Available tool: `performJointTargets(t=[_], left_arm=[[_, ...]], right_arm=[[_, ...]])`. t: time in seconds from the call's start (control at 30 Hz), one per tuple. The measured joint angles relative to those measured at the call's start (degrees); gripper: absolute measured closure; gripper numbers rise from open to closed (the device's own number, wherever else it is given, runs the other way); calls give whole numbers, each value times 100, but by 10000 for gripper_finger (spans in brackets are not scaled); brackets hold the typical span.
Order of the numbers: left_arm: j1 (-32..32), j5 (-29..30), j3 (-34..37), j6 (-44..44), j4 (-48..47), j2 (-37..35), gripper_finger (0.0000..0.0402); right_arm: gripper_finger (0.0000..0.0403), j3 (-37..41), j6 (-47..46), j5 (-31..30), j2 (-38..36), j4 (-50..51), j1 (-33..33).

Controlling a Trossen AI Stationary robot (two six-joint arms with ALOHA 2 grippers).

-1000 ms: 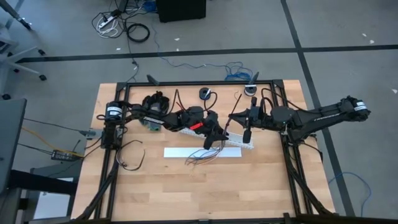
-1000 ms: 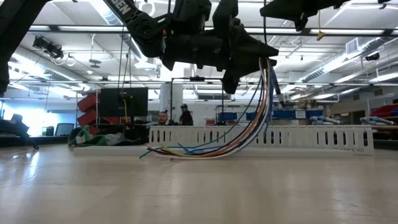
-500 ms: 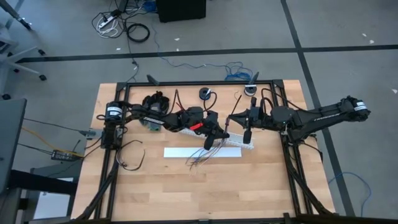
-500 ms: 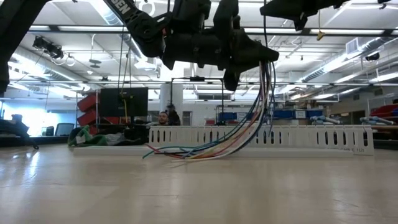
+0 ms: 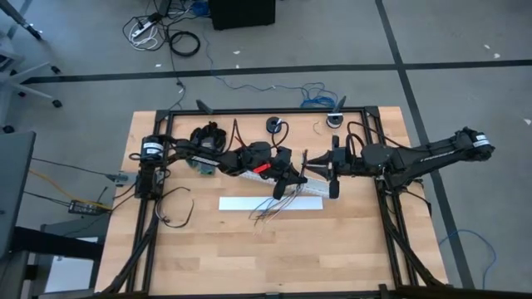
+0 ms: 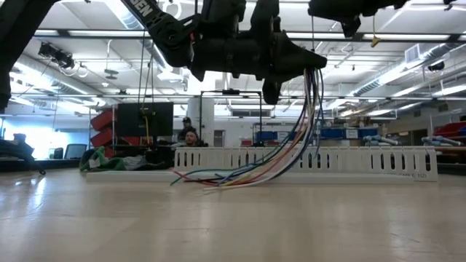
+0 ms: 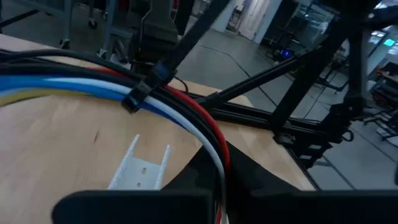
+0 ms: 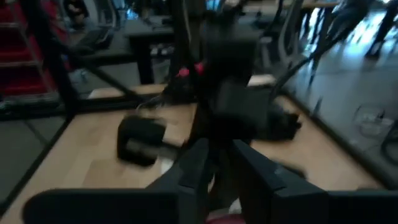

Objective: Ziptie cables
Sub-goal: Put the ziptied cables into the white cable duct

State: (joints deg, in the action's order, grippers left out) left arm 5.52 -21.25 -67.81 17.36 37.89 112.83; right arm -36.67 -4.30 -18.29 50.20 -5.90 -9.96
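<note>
From the low camera I see bare wooden surface (image 6: 233,225) nearest me, then the loose ends of the cables (image 6: 218,179) trailing on it. The coloured wires rise in a curve to my left end effector (image 6: 291,62), which hangs above the surface and is clamped tight on the bundle. In the left wrist camera the cables (image 7: 112,93) run blue, white, red, yellow and black side by side, with a black ziptie (image 7: 155,78) wrapped around them, its tail sticking up and away. Behind the wires stands the white slotted duct (image 6: 364,160), running along the surface; overhead, a flat white strip (image 5: 241,203) lies just in front of it. My right end effector (image 5: 320,169) sits just beside the left one (image 5: 287,178), near the duct's right end. Its fingers (image 8: 193,165) stand slightly apart; I cannot tell whether anything is between them. Far behind the surface, two people are in the room.
</note>
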Motion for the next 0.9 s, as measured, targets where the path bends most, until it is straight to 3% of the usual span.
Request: performJointTargets(t=[0.27,0.57,0.77,0.9], left_arm=[[2,-168,0,-206,-665,-435,401],[-7,194,0,-733,-1701,-1168,402],[-5,546,0,-980,-2362,-1630,401],[-5,801,0,-1099,-2653,-1783,401]], right_arm=[[283,0,-410,6,-252,814,-397],[280,0,-649,-28,-374,1047,-1066],[279,0,-439,-1156,-192,1164,-1344],[282,2,3,-1410,-128,958,-1317]])
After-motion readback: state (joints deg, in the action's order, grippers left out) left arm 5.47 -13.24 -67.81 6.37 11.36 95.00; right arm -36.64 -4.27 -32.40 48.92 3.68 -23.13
